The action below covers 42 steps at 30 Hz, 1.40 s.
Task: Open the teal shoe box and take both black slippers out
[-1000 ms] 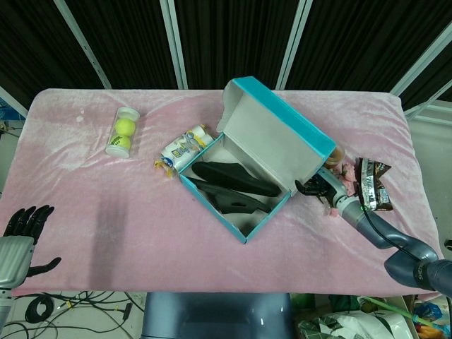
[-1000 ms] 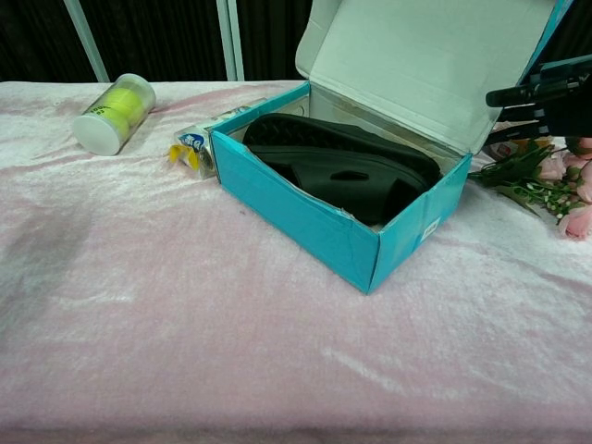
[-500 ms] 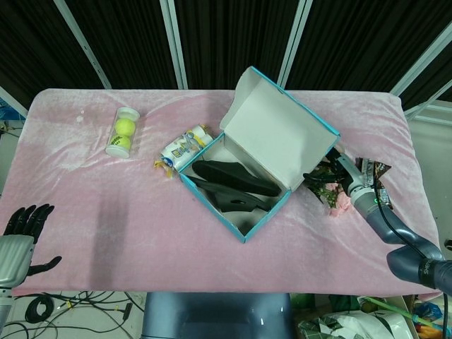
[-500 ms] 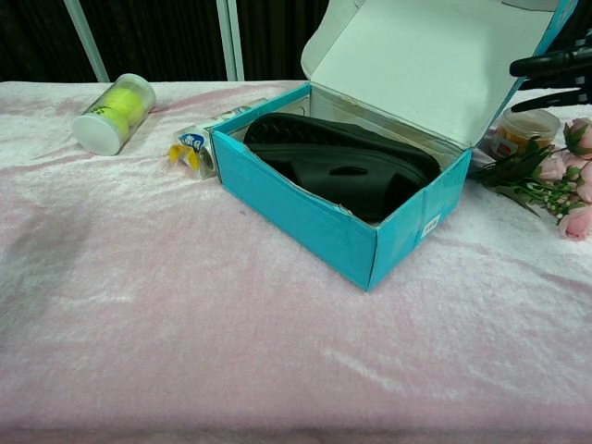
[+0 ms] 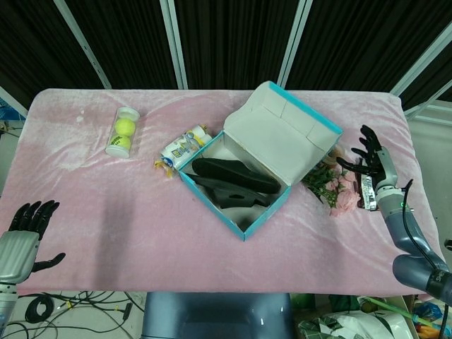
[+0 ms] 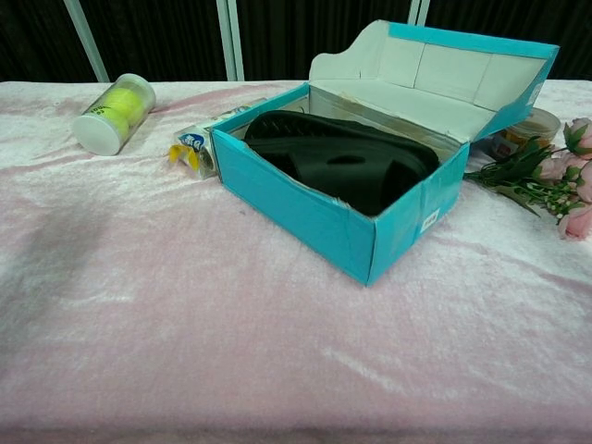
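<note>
Box open, both robot hands off at the edges

The teal shoe box [image 5: 240, 201] sits mid-desk [image 5: 106, 205], lid [image 5: 282, 138] flipped back toward the flowers [image 5: 332, 185], black slippers [image 5: 236, 182] inside. Right robot hand [image 5: 372, 164] hangs empty with fingers spread past the flowers; left robot hand [image 5: 25, 233] is open too, off the front-left corner. Lots of bare pink cloth in front.

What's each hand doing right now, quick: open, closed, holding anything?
Left hand: open, fingers spread, holding nothing, near the table's front left edge.
Right hand: open, fingers spread, holding nothing, clear of the shoe box lid.
</note>
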{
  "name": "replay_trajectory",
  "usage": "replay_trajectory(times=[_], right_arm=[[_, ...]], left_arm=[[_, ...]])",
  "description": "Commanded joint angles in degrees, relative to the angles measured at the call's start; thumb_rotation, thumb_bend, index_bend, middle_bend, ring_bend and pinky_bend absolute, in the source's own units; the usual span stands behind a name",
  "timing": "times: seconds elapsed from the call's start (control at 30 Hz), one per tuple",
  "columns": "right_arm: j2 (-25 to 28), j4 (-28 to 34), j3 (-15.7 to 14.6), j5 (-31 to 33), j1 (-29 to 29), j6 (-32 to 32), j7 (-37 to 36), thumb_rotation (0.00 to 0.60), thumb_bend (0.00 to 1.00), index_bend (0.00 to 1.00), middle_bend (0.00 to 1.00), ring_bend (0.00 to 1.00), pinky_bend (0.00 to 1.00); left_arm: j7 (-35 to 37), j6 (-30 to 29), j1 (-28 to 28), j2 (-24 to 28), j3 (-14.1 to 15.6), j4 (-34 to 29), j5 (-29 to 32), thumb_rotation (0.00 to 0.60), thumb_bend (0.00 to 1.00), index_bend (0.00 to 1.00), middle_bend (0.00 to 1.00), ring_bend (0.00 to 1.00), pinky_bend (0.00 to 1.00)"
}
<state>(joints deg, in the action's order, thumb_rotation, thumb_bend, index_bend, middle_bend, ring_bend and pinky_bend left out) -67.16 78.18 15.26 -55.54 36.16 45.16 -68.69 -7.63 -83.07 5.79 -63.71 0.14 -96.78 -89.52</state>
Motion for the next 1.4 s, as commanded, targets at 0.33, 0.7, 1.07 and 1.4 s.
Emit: replay_trajectory(times=[0.33, 0.7, 1.07, 1.4], right_arm=[[1.9, 8.7, -2.0, -14.6, -9.0, 13.0, 8.5, 0.600, 0.00, 0.00, 0.00, 0.00, 0.14], [3.1, 14.8, -6.5, -19.5, -14.3, 20.1, 22.2, 0.600, 0.00, 0.00, 0.00, 0.00, 0.14], [5.2, 18.6, -8.8, -21.2, -19.7, 25.9, 30.1, 0.600, 0.00, 0.00, 0.00, 0.00, 0.14], [6.1, 18.6, -8.8, -22.1, -21.8, 27.1, 29.7, 0.600, 0.00, 0.00, 0.00, 0.00, 0.14]], left_arm=[[-3.3, 9.7, 9.8, 2.2, -4.9, -4.0, -0.2, 0.600, 0.11, 0.19, 0.25, 0.17, 0.19], [-6.8, 28.4, 26.2, -0.5, -12.8, -6.0, 7.9, 0.600, 0.12, 0.19, 0.28, 0.23, 0.27], [-18.7, 44.0, 49.2, -15.9, -19.6, 1.4, 32.7, 0.600, 0.08, 0.17, 0.28, 0.23, 0.26], [-27.3, 41.3, 62.7, -26.3, -17.7, 7.8, 50.9, 0.600, 0.12, 0.18, 0.29, 0.24, 0.28]])
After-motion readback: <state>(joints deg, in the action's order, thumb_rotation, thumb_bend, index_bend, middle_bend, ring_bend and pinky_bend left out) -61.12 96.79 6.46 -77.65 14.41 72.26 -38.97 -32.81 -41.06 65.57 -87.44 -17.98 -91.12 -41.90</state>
